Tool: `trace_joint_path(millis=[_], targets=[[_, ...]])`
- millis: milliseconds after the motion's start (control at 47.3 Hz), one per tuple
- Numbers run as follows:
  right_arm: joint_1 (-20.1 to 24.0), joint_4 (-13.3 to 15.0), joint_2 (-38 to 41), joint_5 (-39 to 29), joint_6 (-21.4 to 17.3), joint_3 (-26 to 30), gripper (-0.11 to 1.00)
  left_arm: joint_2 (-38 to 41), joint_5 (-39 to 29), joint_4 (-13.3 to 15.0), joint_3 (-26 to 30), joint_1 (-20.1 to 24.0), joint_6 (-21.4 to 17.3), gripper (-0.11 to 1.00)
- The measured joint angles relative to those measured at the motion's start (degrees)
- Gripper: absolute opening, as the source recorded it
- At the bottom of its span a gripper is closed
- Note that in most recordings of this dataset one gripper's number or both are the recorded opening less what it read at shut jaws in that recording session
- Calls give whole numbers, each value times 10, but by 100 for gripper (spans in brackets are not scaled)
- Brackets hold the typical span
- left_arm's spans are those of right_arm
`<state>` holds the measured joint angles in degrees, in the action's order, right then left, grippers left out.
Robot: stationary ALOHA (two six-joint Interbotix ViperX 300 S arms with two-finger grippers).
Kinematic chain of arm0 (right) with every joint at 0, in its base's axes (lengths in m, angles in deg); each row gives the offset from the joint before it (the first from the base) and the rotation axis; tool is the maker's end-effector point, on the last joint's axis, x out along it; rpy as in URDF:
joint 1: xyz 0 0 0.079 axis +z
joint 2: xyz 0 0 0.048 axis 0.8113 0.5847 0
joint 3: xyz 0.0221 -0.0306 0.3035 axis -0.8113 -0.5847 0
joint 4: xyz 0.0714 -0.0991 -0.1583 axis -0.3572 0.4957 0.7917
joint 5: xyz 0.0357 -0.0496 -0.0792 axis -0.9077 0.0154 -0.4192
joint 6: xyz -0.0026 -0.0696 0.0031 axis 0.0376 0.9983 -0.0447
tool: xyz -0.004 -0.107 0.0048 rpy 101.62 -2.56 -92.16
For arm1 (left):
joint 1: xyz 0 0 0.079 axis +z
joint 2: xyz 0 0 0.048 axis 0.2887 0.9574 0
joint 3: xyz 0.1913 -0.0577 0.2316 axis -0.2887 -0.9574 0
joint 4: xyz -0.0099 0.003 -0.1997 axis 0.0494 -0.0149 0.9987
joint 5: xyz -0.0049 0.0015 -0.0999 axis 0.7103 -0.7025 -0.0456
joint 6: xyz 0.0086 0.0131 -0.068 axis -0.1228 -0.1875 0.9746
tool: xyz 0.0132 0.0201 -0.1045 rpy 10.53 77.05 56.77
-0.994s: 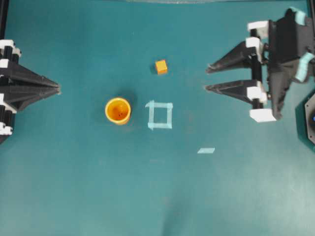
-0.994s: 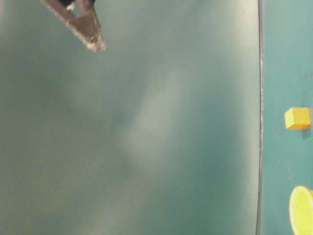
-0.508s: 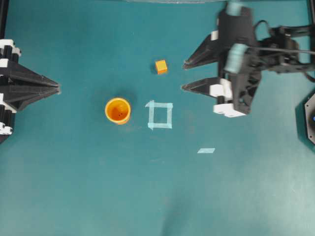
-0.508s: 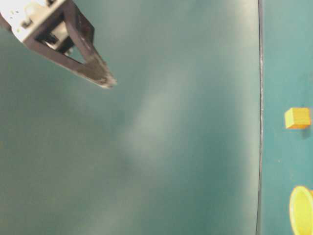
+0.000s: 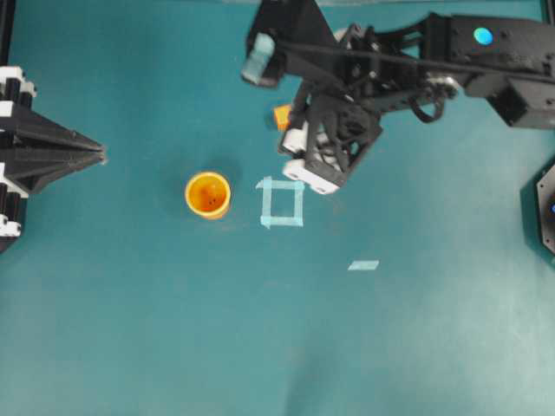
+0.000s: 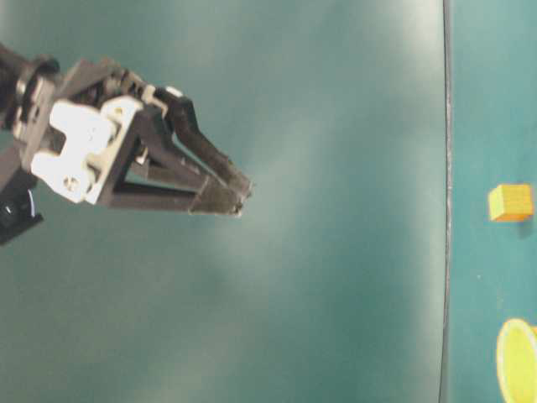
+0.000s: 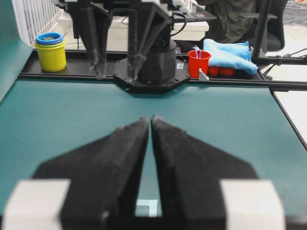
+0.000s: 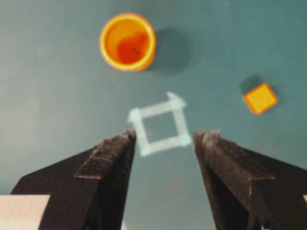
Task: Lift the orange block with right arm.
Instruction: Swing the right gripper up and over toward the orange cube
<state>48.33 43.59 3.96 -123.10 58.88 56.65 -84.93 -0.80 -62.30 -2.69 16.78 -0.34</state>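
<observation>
Over the tape square [image 5: 282, 203], overhead view: right gripper [image 5: 299, 130] hangs w/ jaws wide, empty; orange block [image 5: 281, 115] peeks out at its left edge. Left gripper [image 5: 87, 157] shut, well apart, so right arm nearer. Right wrist view: block [image 8: 260, 98] sits right of square [image 8: 158, 124], outside the right finger [image 8: 225, 163], not btwn jaws. Needs a sideways shift, I judge.

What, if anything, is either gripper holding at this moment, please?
Nothing: the right gripper is open and empty, the orange block lies apart, and the left gripper is shut on nothing.
</observation>
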Motion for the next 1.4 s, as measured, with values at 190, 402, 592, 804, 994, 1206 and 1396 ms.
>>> trace_joint_path(millis=[190, 402, 592, 804, 994, 1206, 1396], targets=[[-8, 0, 22, -23, -83, 37, 57, 0, -1, 0, 1, 0, 0, 12], [-34, -1, 29, -44, -223, 50, 56, 1, 0, 0, 0, 0, 0, 12], [-69, 0, 30, -48, -304, 50, 55, 1, -1, 0, 0, 0, 0, 12], [-82, 0, 45, -51, -308, 50, 55, 1, 0, 0, 0, 0, 0, 12], [-89, 0, 63, -53, -308, 54, 55, 1, 0, -1, 1, 0, 0, 12], [-98, 0, 75, -52, -308, 61, 55, 2, 0, -1, 1, 0, 0, 12], [-101, 1, 85, -53, -309, 61, 55, 2, 0, 0, 1, 0, 0, 12]])
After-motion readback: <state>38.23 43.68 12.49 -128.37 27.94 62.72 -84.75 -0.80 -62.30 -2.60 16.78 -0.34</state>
